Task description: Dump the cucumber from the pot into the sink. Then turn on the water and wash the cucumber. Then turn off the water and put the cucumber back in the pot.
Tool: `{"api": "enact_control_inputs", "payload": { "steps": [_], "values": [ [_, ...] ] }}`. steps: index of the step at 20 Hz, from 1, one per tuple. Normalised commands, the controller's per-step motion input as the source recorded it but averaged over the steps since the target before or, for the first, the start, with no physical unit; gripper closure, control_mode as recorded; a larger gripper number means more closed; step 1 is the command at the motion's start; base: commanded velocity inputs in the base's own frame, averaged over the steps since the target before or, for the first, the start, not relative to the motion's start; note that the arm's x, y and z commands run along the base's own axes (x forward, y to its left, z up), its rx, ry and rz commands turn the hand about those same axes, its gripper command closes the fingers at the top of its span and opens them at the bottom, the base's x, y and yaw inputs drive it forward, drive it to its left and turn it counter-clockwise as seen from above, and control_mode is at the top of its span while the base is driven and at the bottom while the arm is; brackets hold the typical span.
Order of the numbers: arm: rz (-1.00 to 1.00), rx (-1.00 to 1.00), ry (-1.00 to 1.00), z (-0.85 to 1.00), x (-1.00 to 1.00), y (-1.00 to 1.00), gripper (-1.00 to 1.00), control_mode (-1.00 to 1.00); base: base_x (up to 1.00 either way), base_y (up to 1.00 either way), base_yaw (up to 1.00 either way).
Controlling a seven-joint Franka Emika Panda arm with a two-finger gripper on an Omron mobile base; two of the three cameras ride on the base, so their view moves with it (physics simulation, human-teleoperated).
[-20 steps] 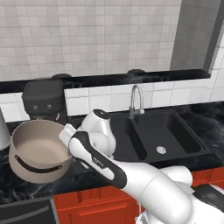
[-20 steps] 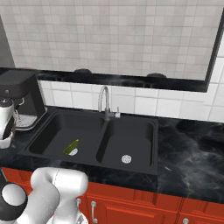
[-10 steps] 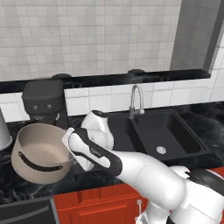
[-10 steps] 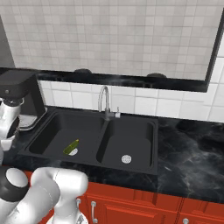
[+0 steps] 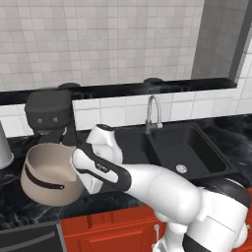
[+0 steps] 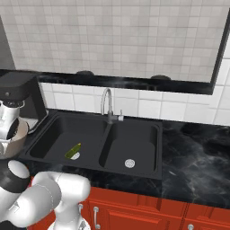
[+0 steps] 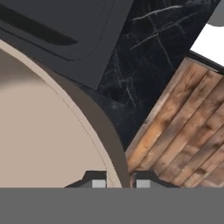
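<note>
Pincer (image 7: 118,183) is clamped on the rim of the pot (image 5: 49,172), one fingertip (image 7: 97,180) inside the wall and the other outside it. In the left base view the pot is tilted, its mouth turned up and to the right, towards the sink; it sits over the front edge of the dark marble tabletop (image 5: 15,194), left of the sink (image 6: 134,150). Its pale interior shows bare. A coffee machine (image 5: 49,112) stands just behind the pot, at the back of the tabletop. The cucumber (image 6: 74,150) lies on the floor of the sink's left basin, touching the round silver drain. The faucet (image 6: 108,104) rises at the sink's back edge, between the two basins.
</note>
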Motion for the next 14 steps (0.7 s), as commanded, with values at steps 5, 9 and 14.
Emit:
{"api": "enact_control_inputs", "payload": {
  "steps": [5,9,14],
  "values": [
    [-0.11,-0.11,0.04,-0.3,0.11,0.22,1.0,-1.0,0.0,0.0,0.0],
    [-0.11,-0.11,0.08,-0.35,0.25,0.03,1.0,-1.0,0.0,0.0,0.0],
    [-0.12,-0.06,0.07,-0.33,0.25,0.0,1.0,-1.0,0.0,0.0,0.0]
  ]
}}
